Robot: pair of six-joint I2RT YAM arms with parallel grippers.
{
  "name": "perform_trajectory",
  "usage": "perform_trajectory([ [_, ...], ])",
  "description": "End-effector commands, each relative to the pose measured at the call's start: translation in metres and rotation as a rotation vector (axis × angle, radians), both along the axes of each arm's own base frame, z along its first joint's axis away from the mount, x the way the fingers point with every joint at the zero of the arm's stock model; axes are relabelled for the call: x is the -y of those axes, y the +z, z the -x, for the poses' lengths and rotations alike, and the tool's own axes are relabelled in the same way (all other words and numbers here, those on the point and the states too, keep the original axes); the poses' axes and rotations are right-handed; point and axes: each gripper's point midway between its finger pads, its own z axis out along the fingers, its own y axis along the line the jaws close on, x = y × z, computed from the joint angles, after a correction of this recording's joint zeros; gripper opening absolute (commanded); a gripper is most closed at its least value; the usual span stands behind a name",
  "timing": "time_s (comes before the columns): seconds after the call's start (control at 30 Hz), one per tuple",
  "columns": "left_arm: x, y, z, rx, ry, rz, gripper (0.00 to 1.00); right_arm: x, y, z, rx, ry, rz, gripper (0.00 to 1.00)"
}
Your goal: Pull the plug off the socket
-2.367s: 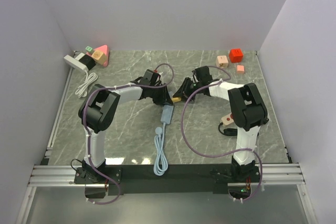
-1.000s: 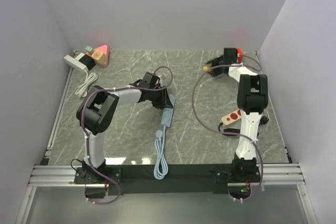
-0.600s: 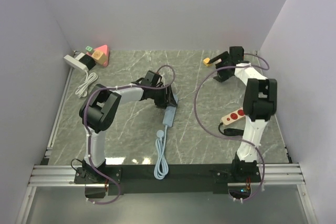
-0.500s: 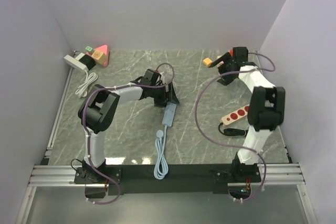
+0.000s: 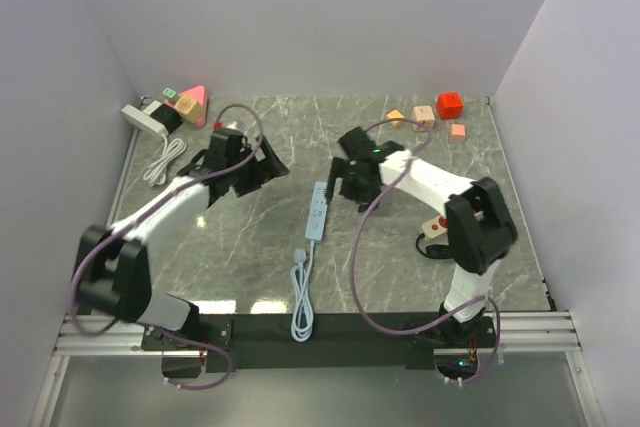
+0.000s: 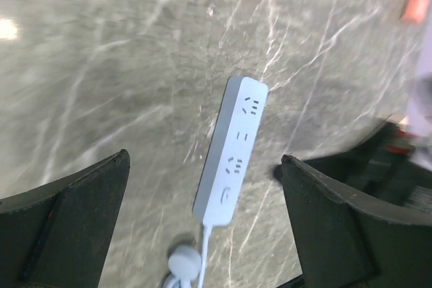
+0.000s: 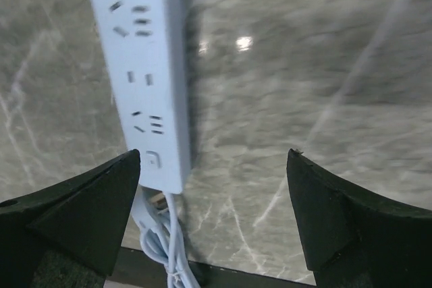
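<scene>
Item: pale power strip (image 5: 318, 209), lying flat near the middle of the worktop (image 5: 230, 247), long axis running roughly 12 to 6 o'clock, its cable (image 5: 300, 292) trailing off toward 6 o'clock at the near edge. Sockets (image 6: 251, 107): all bare in both wrist views, with no plug seated. Possible plug: a small orange piece (image 5: 396, 117) at about 1 o'clock on the worktop, beside the coloured blocks (image 5: 448, 105), well apart from the strip; too small to say for certain what it is. Left gripper (image 5: 272, 167): jaws wide apart, empty, off at 10 o'clock from the strip and clear of it. Right gripper (image 5: 345, 185): jaws wide apart, empty, just beside the strip's far end at 1 o'clock; contact cannot be told. Other stock: a white strip (image 5: 143, 119) with a black plug (image 5: 166, 117) in the 10 o'clock corner; a peach strip (image 5: 437, 226) at 4 o'clock, partly hidden by the right arm. Assessment: the pull on the central strip looks done, and the step in hand is backing the left arm away and moving the right in to grasp the strip. Handling note: keep the left jaws spread and clear of the strip, and bring the right jaws over the strip before closing them on it, so that nothing nudges the strip or catches its cable.
</scene>
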Motion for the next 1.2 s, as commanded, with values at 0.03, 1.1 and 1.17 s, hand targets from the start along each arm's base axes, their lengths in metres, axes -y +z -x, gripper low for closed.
perform_trajectory([
  [0.03,-0.035,0.019,0.025,0.029,0.140,-0.020,0.99,-0.032,0.003,0.000,0.021,0.066,0.123,0.95],
  [1.1,-0.054,0.010,0.054,0.026,0.089,-0.054,0.99,0.304,-0.017,-0.046,-0.065,-0.817,0.416,0.00],
  [1.17,-0.057,0.009,0.050,0.021,0.097,-0.062,0.99,0.333,-0.022,-0.044,-0.097,-0.876,0.414,0.00],
])
